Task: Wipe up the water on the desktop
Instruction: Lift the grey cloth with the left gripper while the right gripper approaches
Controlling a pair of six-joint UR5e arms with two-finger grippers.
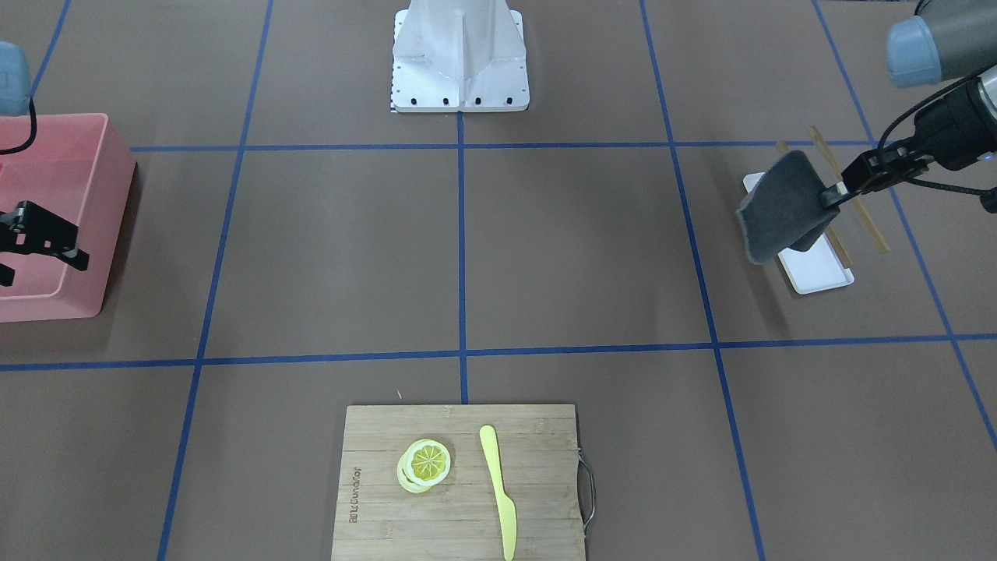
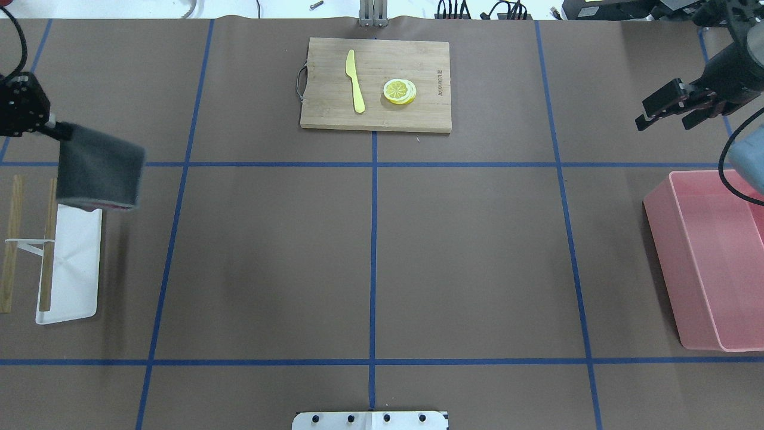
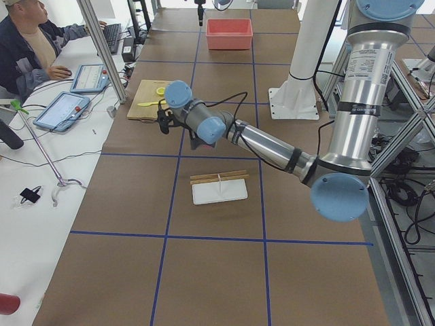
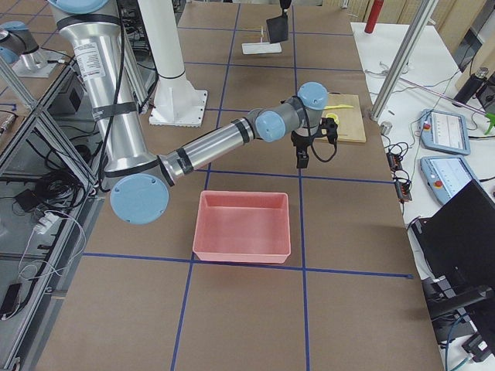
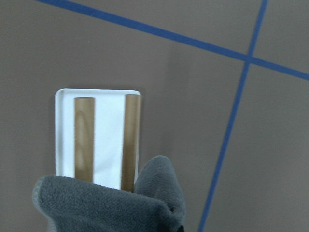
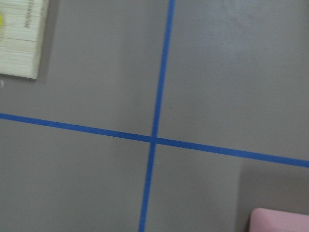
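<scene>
A robotics lab: a large table (image 2: 465, 251) papered brown and gridded with blue tape (image 2: 373, 239), aluminium framing posts (image 3: 100, 47), loose cables (image 4: 46, 189), and an operator (image 3: 27, 41) seated at a side bench (image 3: 20, 170) beside teach pendants (image 3: 62, 111).

Thing: the desktop (image 2: 471, 263) — one large flat tabletop, lying level.
Surface: matte brown, even in tone, like sheeting laid over the table.
Markings: thin blue tape lines (image 2: 373, 257) cross at right angles — a grid of big rectangles, with one line down the middle.
Extent: fills the overhead view; its far edge ends along the top.
Wetness: cannot tell from these views.
</scene>
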